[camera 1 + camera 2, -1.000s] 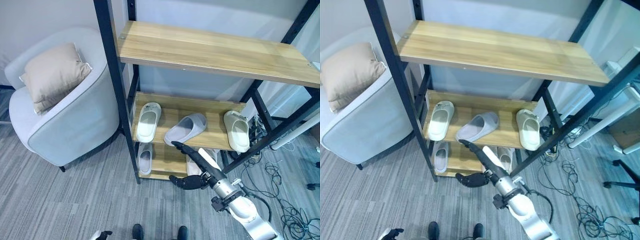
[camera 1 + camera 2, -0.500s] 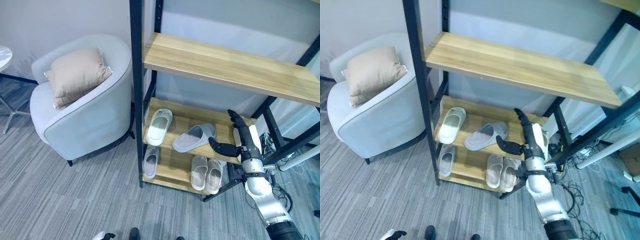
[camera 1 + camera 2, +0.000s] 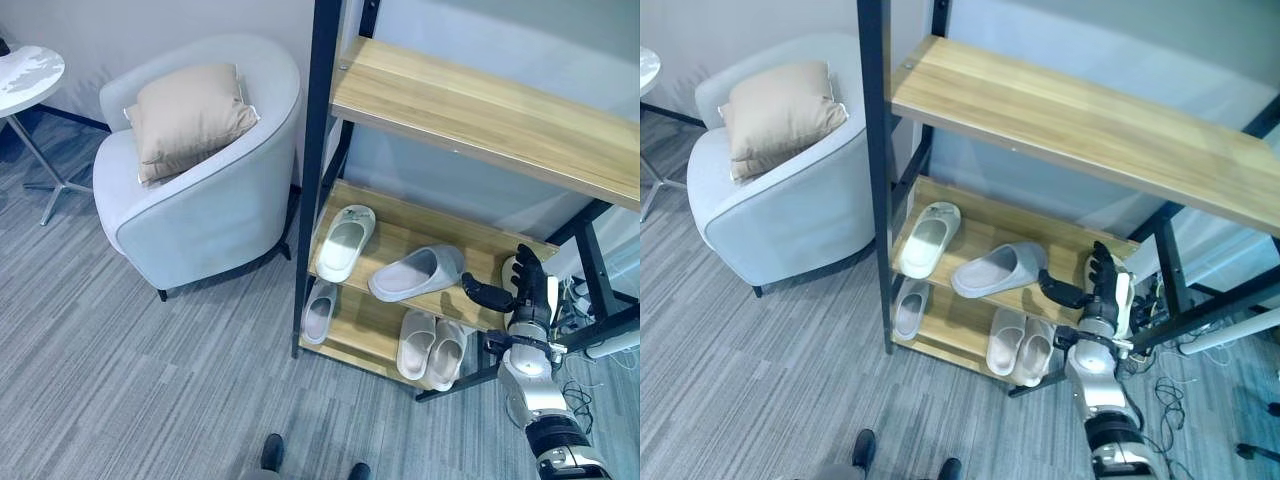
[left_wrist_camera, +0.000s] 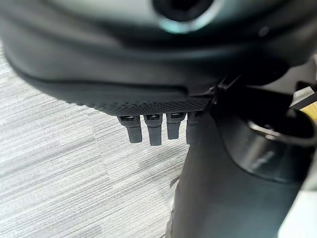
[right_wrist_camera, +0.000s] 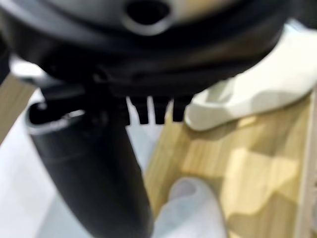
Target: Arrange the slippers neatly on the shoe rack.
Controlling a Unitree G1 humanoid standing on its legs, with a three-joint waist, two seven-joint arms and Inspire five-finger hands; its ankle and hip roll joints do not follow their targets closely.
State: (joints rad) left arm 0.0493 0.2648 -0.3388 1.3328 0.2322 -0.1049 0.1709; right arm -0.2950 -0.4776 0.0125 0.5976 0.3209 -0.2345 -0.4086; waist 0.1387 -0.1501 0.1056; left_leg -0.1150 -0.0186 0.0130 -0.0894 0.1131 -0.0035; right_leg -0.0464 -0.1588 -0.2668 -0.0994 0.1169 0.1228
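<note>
Standing against the wall, the rack (image 3: 318, 180) has black posts and three wooden shelves: a bare top shelf (image 3: 480, 115), a middle shelf (image 3: 400, 225) and a bottom shelf (image 3: 365, 330) just above the floor (image 3: 120, 360). To its left sits a pale armchair (image 3: 205, 215) with a tan cushion (image 3: 185, 115), and a small round table (image 3: 25, 75) stands further left.

On the middle shelf a white slipper (image 3: 343, 243) lies at the left end, heel toward the front edge. A grey slipper (image 3: 418, 273) lies crosswise in the middle, near the front edge. A second white slipper (image 3: 1118, 290) lies at the right end, mostly hidden behind the right robot hand (image 3: 528, 295).

That robot hand is raised in front of the right end of the middle shelf, fingers straight and pointing level toward the back, thumb (image 3: 487, 296) stretched out toward the grey slipper but apart from it. It holds nothing. Whether its fingers touch the white slipper behind them I cannot tell.

On the bottom shelf a grey slipper (image 3: 319, 311) lies alone at the left, and a white pair (image 3: 432, 347) lies side by side at the right, heels at the front edge. Bare wood shows between the left and middle slippers above.

The left robot hand (image 4: 153, 126) hangs over the floor with straight fingers, empty.
</note>
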